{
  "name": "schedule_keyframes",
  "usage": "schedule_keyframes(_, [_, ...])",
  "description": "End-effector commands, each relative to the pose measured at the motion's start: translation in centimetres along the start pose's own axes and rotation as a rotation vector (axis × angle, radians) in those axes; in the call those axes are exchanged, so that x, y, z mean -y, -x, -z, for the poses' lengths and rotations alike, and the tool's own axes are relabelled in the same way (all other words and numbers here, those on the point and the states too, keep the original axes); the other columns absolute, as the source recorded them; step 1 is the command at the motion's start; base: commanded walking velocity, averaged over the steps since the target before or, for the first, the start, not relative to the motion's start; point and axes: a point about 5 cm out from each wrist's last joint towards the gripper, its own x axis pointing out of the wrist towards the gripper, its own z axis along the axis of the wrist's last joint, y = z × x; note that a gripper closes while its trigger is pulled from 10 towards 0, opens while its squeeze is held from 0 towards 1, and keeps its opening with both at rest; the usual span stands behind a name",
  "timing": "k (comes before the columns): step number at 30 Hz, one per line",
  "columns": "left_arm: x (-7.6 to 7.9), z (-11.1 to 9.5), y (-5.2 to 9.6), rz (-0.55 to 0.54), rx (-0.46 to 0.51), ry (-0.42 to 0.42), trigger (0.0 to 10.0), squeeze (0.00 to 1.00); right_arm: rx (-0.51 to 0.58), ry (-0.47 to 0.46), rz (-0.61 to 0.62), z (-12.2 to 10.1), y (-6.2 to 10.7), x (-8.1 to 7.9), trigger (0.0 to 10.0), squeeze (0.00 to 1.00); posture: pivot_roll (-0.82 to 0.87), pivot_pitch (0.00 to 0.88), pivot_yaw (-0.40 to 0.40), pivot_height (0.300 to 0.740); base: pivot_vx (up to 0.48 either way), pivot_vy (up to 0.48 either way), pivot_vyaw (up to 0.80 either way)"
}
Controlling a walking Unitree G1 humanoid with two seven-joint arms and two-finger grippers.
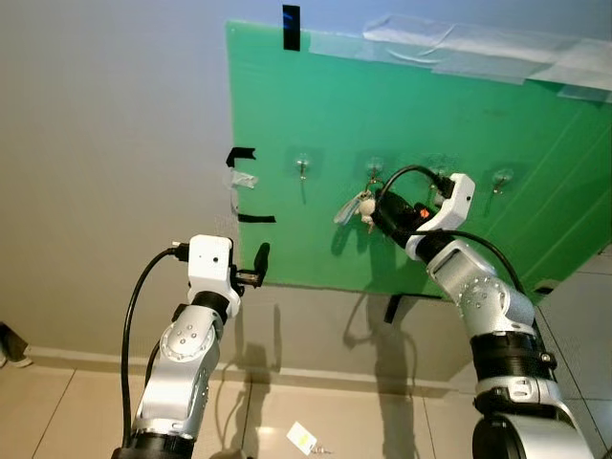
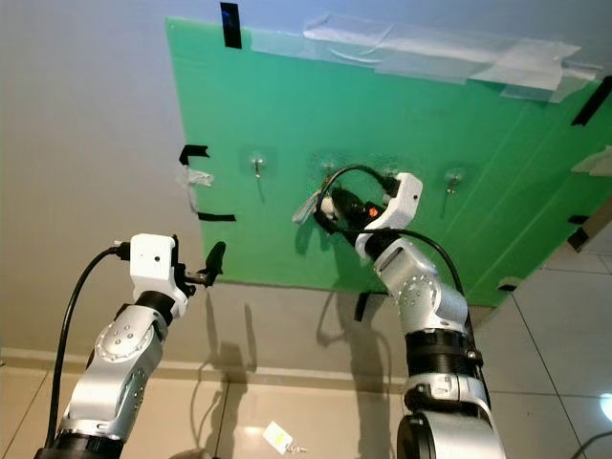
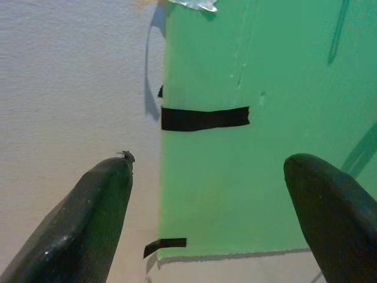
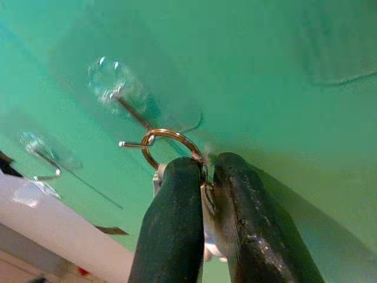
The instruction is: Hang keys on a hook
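Note:
A green board (image 1: 459, 143) on the grey wall carries a row of clear stick-on hooks. My right gripper (image 1: 376, 212) is raised against the board at the second hook (image 4: 126, 106) from the left, shut on a bunch of keys (image 1: 356, 207). In the right wrist view the key ring (image 4: 171, 147) sits looped over the hook's metal prong, pinched between the two black fingers (image 4: 177, 224). My left gripper (image 3: 212, 218) is held lower, pointing at the board's left edge, open with nothing between its fingers.
Other hooks (image 1: 302, 166) (image 1: 500, 179) on the board stand bare. Black tape strips (image 1: 254, 219) mark the board's left edge. A small white tag (image 1: 302, 438) lies on the tiled floor below.

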Motion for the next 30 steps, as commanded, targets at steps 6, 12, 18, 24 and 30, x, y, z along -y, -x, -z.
schedule_keyframes(6, [0.3, 0.1, -0.2, 0.011, -0.014, -0.008, 10.0, 0.00, 0.021, 0.080, 0.118, 0.5, 1.5, 1.6, 10.0, 1.00, 0.08, 0.000, -0.030, 0.740, 0.000, 0.000, 0.00])
schedule_keyframes(12, [0.2, 0.0, -0.3, 0.009, -0.007, -0.008, 10.0, 0.00, 0.067, 0.298, 0.093, -0.5, 1.7, 0.5, 10.0, 1.00, 0.07, 0.000, -0.027, 0.740, 0.000, 0.000, 0.00])
schedule_keyframes(18, [0.3, -0.2, -0.6, 0.013, 0.001, -0.009, 10.0, 0.00, 0.115, 0.336, 0.113, -1.5, 1.7, 0.3, 10.0, 1.00, 0.07, 0.000, -0.026, 0.740, 0.000, 0.000, 0.00])
schedule_keyframes(24, [0.3, -0.2, -0.7, 0.014, 0.005, -0.013, 10.0, 0.00, 0.155, 0.423, 0.136, -1.6, 2.1, 0.1, 10.0, 1.00, 0.06, 0.000, -0.026, 0.740, 0.000, 0.000, 0.00])
schedule_keyframes(30, [0.4, -0.2, -0.8, 0.025, 0.007, -0.026, 10.0, 0.00, 0.188, 0.587, 0.158, -1.5, 2.9, -0.4, 10.0, 1.00, 0.06, 0.000, -0.021, 0.740, 0.000, 0.000, 0.00])
